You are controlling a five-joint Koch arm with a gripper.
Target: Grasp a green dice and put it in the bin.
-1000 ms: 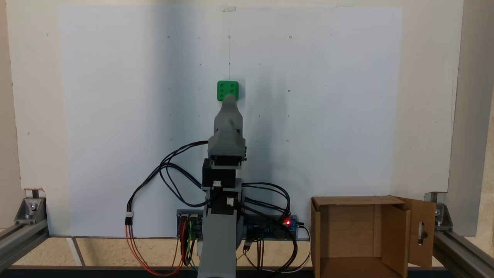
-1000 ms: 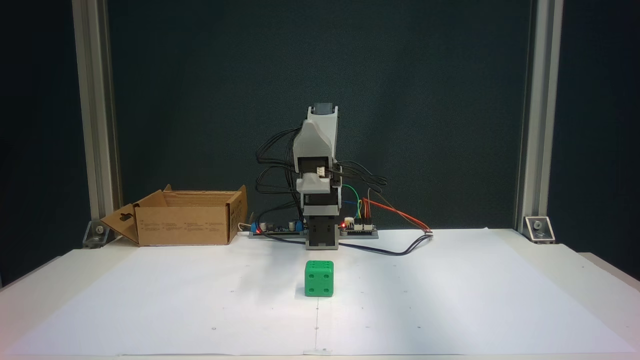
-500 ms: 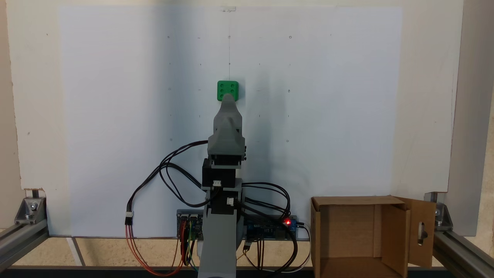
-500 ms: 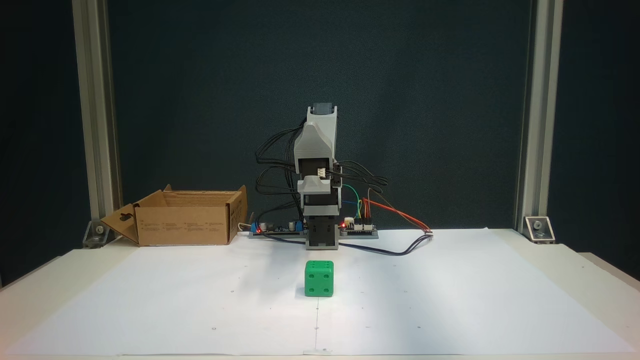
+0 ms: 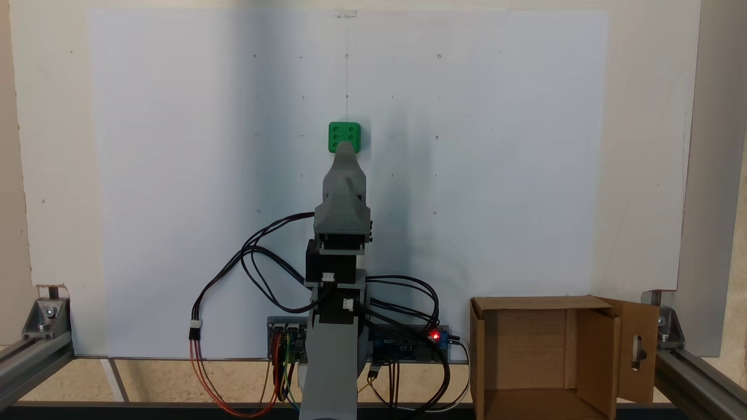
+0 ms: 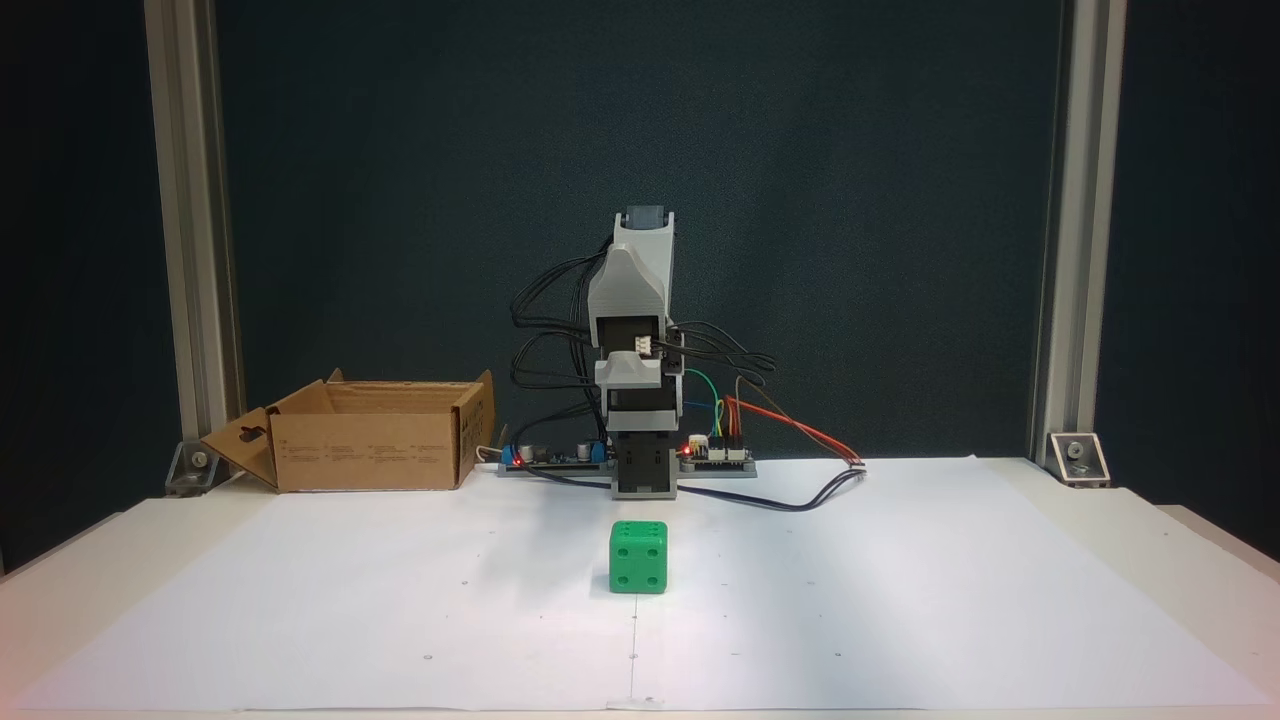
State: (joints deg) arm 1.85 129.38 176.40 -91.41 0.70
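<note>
A small bright green plastic dice (image 5: pixel 344 135) (image 6: pixel 638 556) with sunken round pips sits alone on a large white paper sheet (image 5: pixel 175 175) (image 6: pixel 900 580), six pips up in a fixed view from above and four pips toward the camera in the front-facing fixed view, with nothing touching it. A brown corrugated cardboard bin (image 5: pixel 528 350) (image 6: pixel 365 450) stands open at the table's back edge, well apart from the dice — one flap bears a slot-shaped cutout (image 5: pixel 638 352) (image 6: pixel 252 437). The grey-and-black hobby arm (image 5: pixel 338 274) (image 6: pixel 640 370) rises folded from its base between dice and bin line; the grey gripper (image 5: pixel 345 148) points toward the dice from above and overlaps its near edge in that view, though the front-facing view shows the arm held high and back from it. The jaws lie one behind the other, so their opening cannot be told; nothing is seen held. Black cables (image 5: pixel 257 262) (image 6: pixel 545 330), orange and coloured wires (image 5: pixel 201 373) (image 6: pixel 790 425), and circuit boards with a red light (image 5: pixel 434 335) (image 6: pixel 690 450) cluster at the base. The paper carries faint dots and a thin centre line, laid on a cream tabletop (image 5: pixel 52 146) (image 6: pixel 1200 540). Aluminium frame posts (image 6: pixel 190 220) (image 5: pixel 35 356) flank the table before a dark backdrop (image 6: pixel 400 150).
</note>
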